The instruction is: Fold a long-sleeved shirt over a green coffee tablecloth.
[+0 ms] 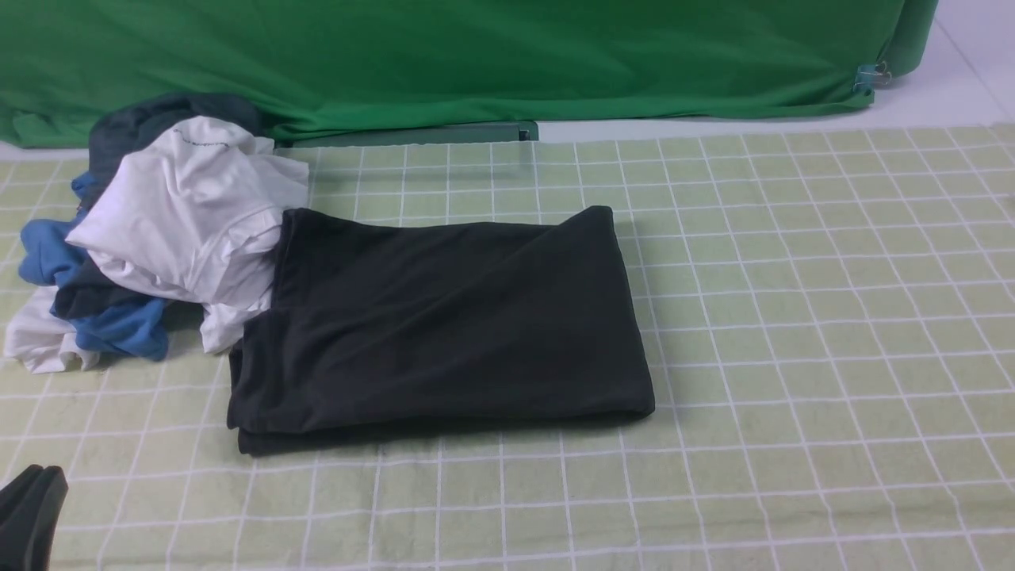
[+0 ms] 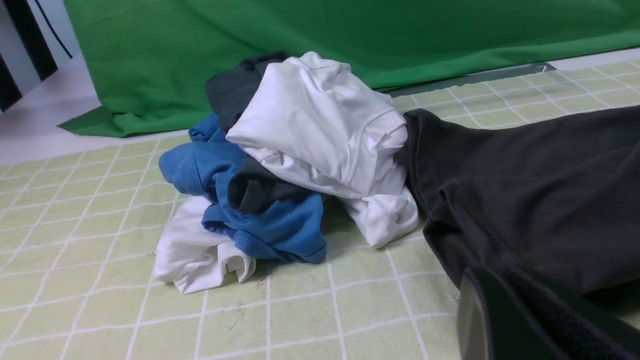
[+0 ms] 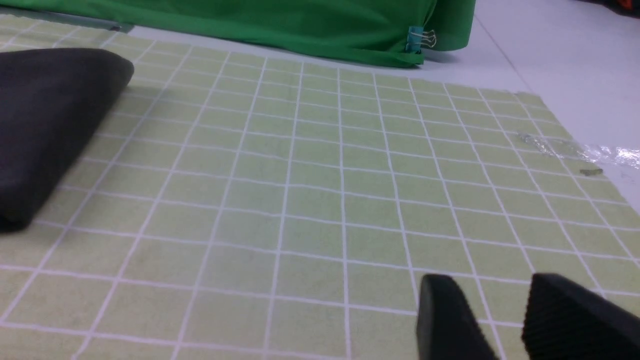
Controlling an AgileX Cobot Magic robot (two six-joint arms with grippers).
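Nearest the front camera, at about 7 o'clock, the left gripper (image 1: 32, 515) shows only as a dark tip above the green coffee tablecloth (image 1: 793, 317); in its own wrist view the left gripper (image 2: 520, 310) has its fingers pressed together with nothing between them, hovering well to the left of the near left corner of the shirt. Farther out, around the centre of the table, the long-sleeved shirt (image 1: 444, 317) lies folded into a thick, roughly rectangular black bundle, flat on the checked cloth, its doubled layers showing along the near edge. At 10 o'clock a heap of smaller garments touches the shirt's left edge: a white garment (image 1: 190, 214) on top, a blue garment (image 1: 119, 329) under it, and a dark grey garment (image 1: 158, 119) at the back. Plain bright green fabric (image 1: 476, 55) hangs across the far side at 12 o'clock, held by a binder clip (image 1: 868, 78) at 1 o'clock. Off to the right, seen only in its wrist view, the right gripper (image 3: 505, 310) stands partly open, a clear gap between its two ribbed fingers, holding nothing, raised over bare checked cloth and well apart from the shirt's rounded right fold (image 3: 45, 125).
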